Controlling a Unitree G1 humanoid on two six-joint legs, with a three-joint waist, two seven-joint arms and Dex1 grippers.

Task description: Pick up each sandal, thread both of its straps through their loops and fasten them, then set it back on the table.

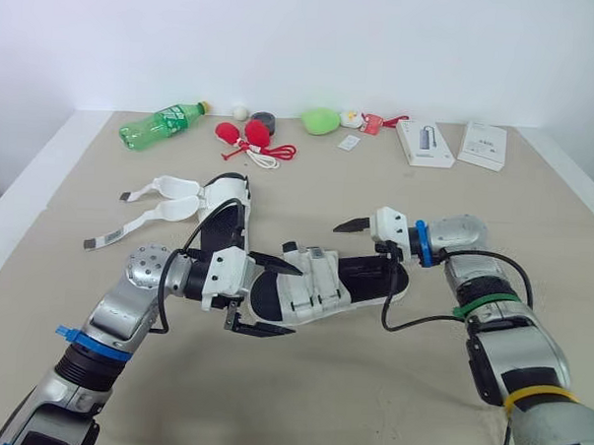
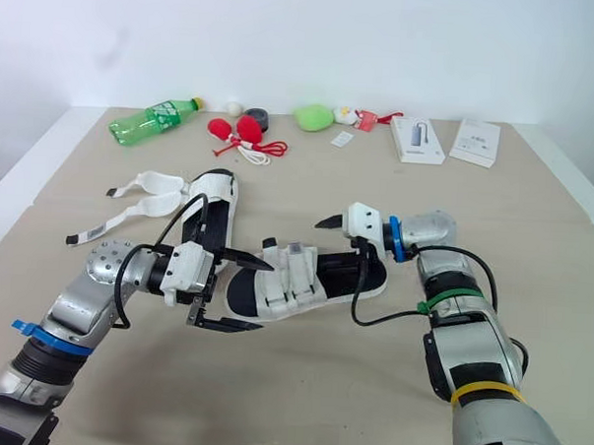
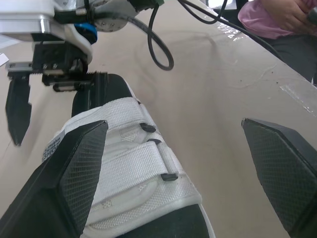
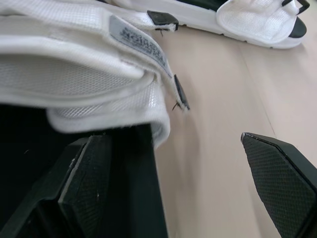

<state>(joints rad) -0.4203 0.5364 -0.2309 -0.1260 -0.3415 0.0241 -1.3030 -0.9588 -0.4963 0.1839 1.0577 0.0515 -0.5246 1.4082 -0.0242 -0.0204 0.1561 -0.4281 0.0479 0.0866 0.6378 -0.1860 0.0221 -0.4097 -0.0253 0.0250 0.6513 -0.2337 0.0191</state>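
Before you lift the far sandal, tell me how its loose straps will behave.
Its straps will probably flop and dangle; they lie splayed and curving across the table. The far sandal itself looks fairly stiff and light, given its thick, flat sole.

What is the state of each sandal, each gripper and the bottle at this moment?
Near sandal: both straps fastened.
Far sandal: straps undone, spread out.
Left gripper: open, around near sandal's front.
Right gripper: open, at its heel end.
Green bottle: lying on its side.
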